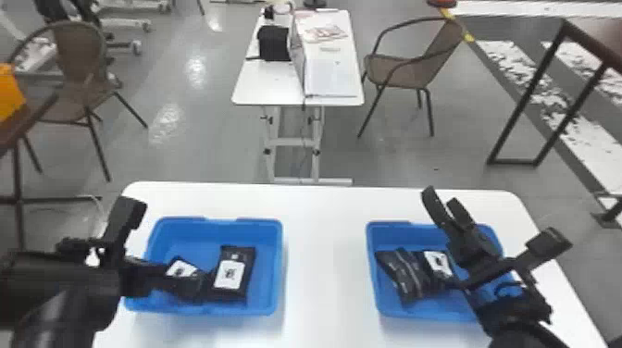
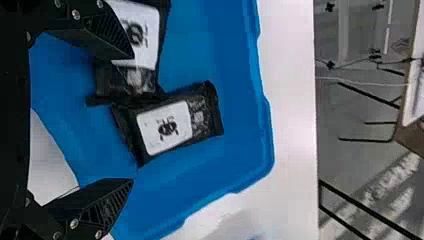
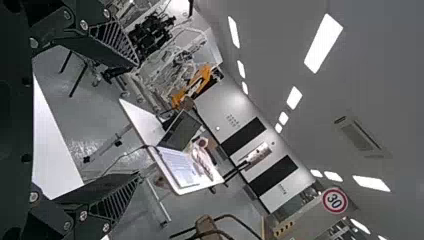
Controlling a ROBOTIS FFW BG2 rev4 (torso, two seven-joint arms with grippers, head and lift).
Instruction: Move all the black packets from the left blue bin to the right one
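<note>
Left wrist view gave us one black packet (image 2: 167, 127) in the left blue bin (image 1: 279, 266), just ahead of the left gripper (image 2: 132, 119), whose fingers stood apart with nothing between them. The packet's long axis ran roughly with them, toward the tabletop's (image 1: 324, 259) far edge, so we judged they could straddle its width. A second packet (image 1: 230, 275) lay beside it. Our right gripper (image 3: 136, 119), farther off, was also spread.
</note>
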